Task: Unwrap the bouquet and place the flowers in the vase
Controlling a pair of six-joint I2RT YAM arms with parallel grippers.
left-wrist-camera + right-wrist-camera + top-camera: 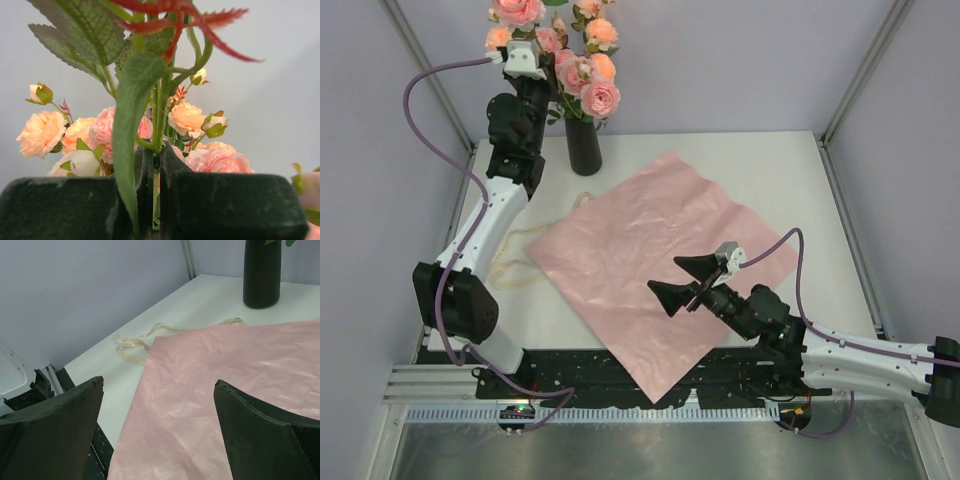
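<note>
Standing in black vase (583, 146), flowers (186, 118) were pinched at stems by left pincer (156, 200); right pincer (685, 281) gaped wide above pink wrapping sheet (645, 235).

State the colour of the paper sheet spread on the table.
The sheet is plain pale pink, slightly crinkled; it shows best in the top external view.

**Left arm raised far, right arm low**

The left arm reaches up toward the far-left corner, its tool (156, 200) pinched tight on the stems of the flowers (186, 117). The right arm stretches low and leftward, its tool (672, 280) spread wide and empty.
</note>
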